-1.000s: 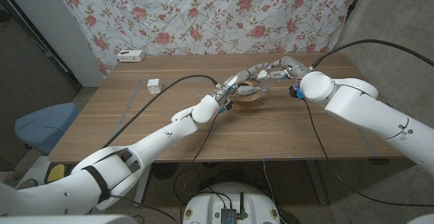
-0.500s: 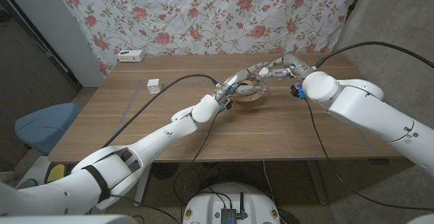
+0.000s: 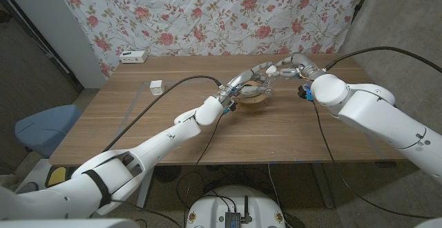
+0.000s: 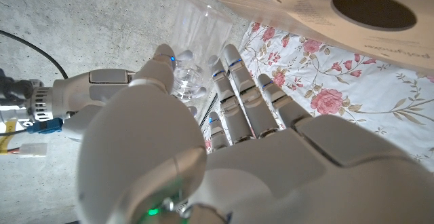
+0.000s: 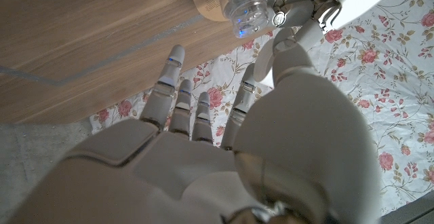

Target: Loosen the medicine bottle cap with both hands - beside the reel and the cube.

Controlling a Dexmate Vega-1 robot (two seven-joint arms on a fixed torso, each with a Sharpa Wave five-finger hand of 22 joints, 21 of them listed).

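Clear bottle (image 4: 186,61) half hidden in left hand's (image 3: 250,83) grip; right hand (image 3: 284,68) spread, apart.

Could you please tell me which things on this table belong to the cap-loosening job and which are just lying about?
Part of the job:
- clear medicine bottle
- left hand, at the bottle
- right hand, drawing away with the cap

Lying about:
- reel, under the hands
- small white cube
- white box at the table's far edge
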